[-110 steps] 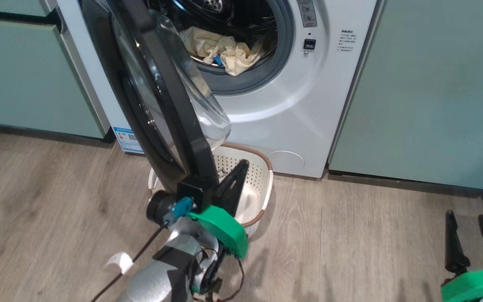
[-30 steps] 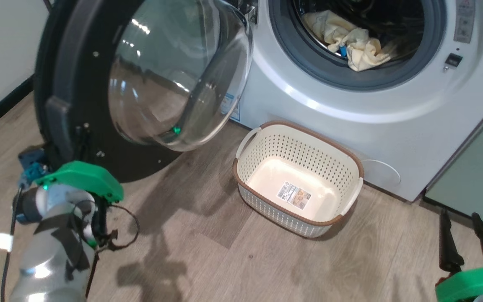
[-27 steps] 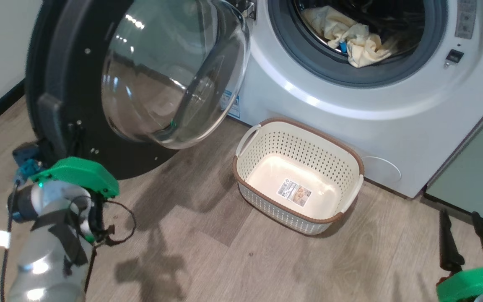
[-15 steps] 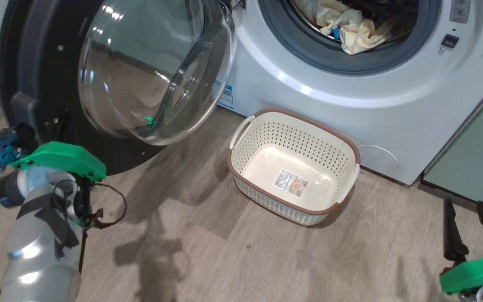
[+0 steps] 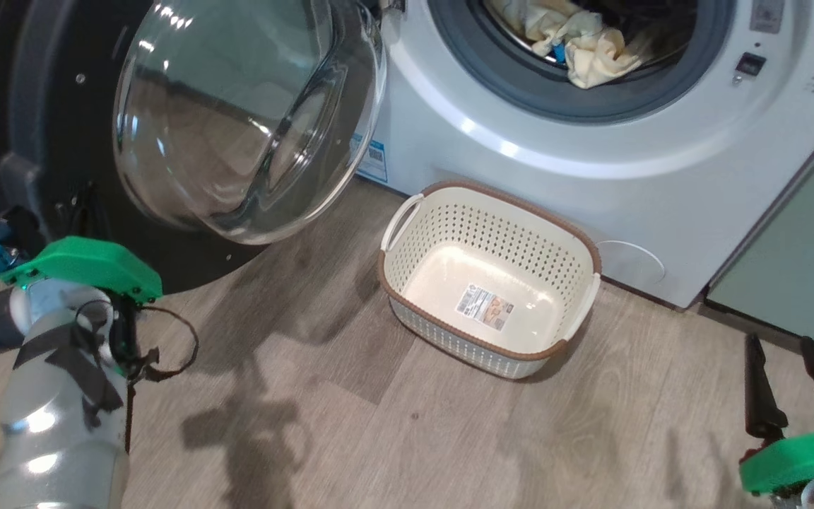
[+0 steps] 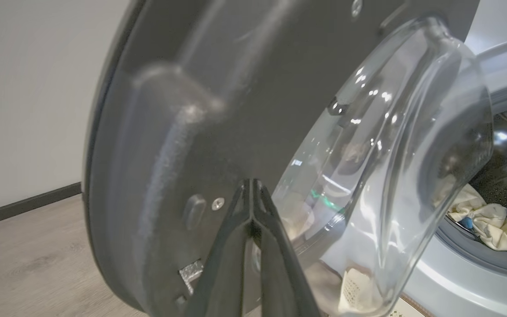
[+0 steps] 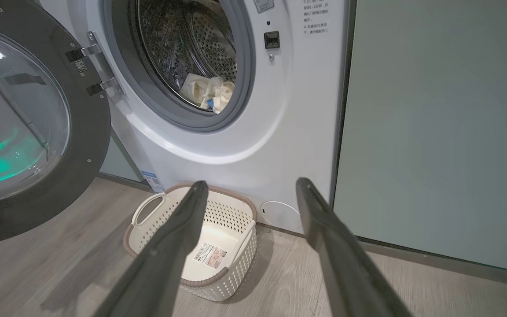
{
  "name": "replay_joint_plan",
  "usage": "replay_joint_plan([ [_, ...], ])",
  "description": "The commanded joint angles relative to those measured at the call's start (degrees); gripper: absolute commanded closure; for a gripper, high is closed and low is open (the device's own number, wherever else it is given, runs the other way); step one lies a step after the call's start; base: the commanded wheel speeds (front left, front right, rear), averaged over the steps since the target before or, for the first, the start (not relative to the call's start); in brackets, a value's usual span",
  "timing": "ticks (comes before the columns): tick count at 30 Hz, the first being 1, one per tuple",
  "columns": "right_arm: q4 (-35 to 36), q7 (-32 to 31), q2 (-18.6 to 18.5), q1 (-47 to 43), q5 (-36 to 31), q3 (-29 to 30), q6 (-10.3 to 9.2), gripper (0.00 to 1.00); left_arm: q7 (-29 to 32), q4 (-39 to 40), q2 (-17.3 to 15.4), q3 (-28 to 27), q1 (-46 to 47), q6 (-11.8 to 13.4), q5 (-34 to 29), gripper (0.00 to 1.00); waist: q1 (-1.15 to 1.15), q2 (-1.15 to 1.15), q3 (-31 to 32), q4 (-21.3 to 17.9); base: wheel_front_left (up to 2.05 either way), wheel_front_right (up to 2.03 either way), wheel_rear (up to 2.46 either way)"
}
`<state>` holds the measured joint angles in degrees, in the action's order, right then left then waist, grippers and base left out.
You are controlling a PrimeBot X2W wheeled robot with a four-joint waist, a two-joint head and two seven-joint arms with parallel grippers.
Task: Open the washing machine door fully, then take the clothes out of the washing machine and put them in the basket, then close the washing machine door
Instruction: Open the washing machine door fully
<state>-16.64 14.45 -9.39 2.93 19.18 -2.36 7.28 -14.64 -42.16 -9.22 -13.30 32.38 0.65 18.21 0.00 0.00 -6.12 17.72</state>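
I read step one as done or nearly so: the door (image 5: 237, 120) stands wide open, its inner face right in front of my left pincer (image 6: 251, 189). That pincer is clenched on nothing, with its tips at the dark rim. I can't tell whether they touch it.

The rest is untouched. The clothes (image 5: 576, 49) lie in the mouth of the washer (image 5: 520, 184), past the door's glass and well off to the left pincer's right. The basket (image 5: 492, 237) sits empty on the floor against the washer, ahead of my right pincer (image 5: 780, 343), which is released and idle. The clothes are higher and further ahead of it than the basket. Unloading and closing the door are both left to do.
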Motion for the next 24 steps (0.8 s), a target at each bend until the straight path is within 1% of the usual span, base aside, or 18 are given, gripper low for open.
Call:
replay_joint_plan([
  [1,1.4,0.5,-1.0,2.4,0.1,-1.2,0.21,0.00,-0.4,1.9,-1.9,-2.0,1.7,-0.2,-1.1,1.00,0.00,0.00,0.8,-0.6,0.00,0.00,0.00],
  [3,1.4,0.5,-0.7,2.1,0.2,-1.1,0.21,0.00,-0.4,2.1,-1.9,-2.1,0.7,-0.8,-2.2,1.00,0.00,0.00,1.7,-1.3,0.00,0.00,0.00],
  [4,1.5,0.5,-0.5,2.0,0.2,-1.0,0.21,0.00,-0.4,2.1,-2.0,-2.1,0.2,-1.2,-2.6,0.91,0.00,0.00,2.3,-1.7,0.00,0.00,0.00],
  [5,1.5,0.5,-0.5,2.0,0.2,-1.0,0.21,0.00,-0.4,2.1,-2.0,-2.1,0.2,-1.2,-2.6,0.91,0.00,0.00,2.3,-1.7,0.00,0.00,0.00],
  [8,1.5,0.5,-0.1,1.1,0.2,-0.9,0.21,0.00,-0.4,2.5,-1.6,-2.0,-1.6,-2.1,-3.8,0.51,0.00,0.00,4.1,-3.0,0.00,0.00,0.00],
  [9,1.4,0.5,0.0,0.8,0.3,-0.9,0.21,0.00,-0.4,2.9,-1.5,-1.9,-2.3,-2.3,-4.2,0.09,0.00,0.00,4.7,-3.4,0.00,0.00,0.00],
  [10,1.5,0.5,0.1,0.6,0.3,-0.8,0.21,0.00,-0.4,3.2,-1.3,-1.9,-3.0,-2.5,-4.5,0.00,0.00,0.00,5.0,-4.0,0.00,0.00,0.00],
  [17,2.1,0.5,0.7,-0.4,0.4,0.0,0.21,0.00,-0.4,7.1,0.4,-0.6,-7.7,-4.0,-6.6,0.00,0.00,0.00,7.1,-8.2,0.00,0.00,0.00],
  [24,2.6,0.5,1.1,-1.1,0.4,0.4,0.21,0.00,-0.4,10.0,1.7,1.5,-11.3,-5.3,-8.1,0.00,0.00,0.00,8.4,-13.4,0.00,0.00,0.00],
])
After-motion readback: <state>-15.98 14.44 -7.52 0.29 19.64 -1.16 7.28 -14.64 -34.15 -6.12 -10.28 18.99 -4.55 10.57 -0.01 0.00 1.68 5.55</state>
